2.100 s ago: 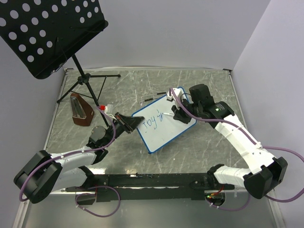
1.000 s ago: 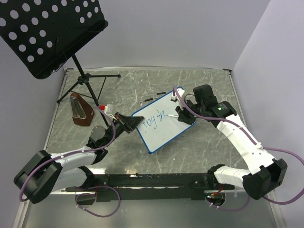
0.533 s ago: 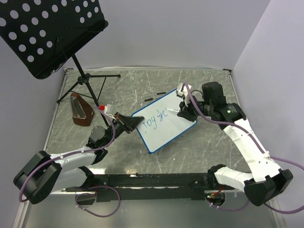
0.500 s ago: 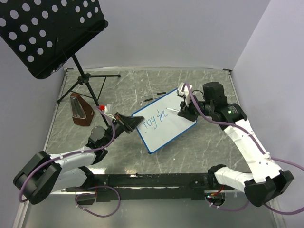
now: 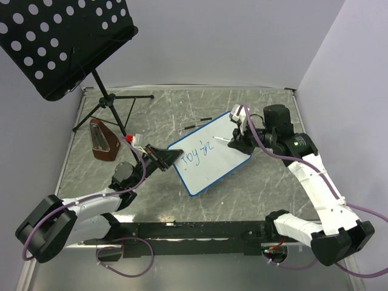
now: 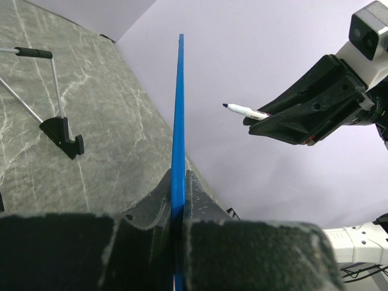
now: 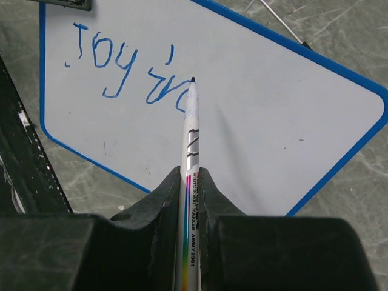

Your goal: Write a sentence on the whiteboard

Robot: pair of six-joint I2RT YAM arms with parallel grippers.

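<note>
**Ana:** Where is the whiteboard (image 5: 209, 154)?

**Ben:** It is in the middle of the table (image 5: 254, 194), between the two arms. It tilts up, and its white side faces the right arm.

**Ana:** What does it say?

**Ben:** The blue words (image 7: 130, 76) read "Joy in". From the right wrist they sit in the top left part of the board.

**Ana:** Who holds the board?

**Ben:** The left gripper (image 6: 177, 182) does. Its jaws pinch the blue edge, one on each side.

**Ana:** And the marker (image 7: 191, 130)?

**Ben:** The right gripper (image 7: 189, 182) squeezes it tight. The tip sticks out toward the board.

**Ana:** Is it writing now?

**Ben:** No. A short while ago the right gripper was low over the board, right by the second word. Now "in" is all there, and the arm has pulled back to the right. From the left wrist you can see air between the tip and the board.

**Ana:** So what does that mean?

**Ben:** I think one word is done and the pen is hopping over to start the next. There is lots of white room to the right and below. The sentence does not look finished.

**Ana:** Anything else?

**Ben:** A black music stand (image 5: 60, 42) is at the far left, well apart from the board.
</note>
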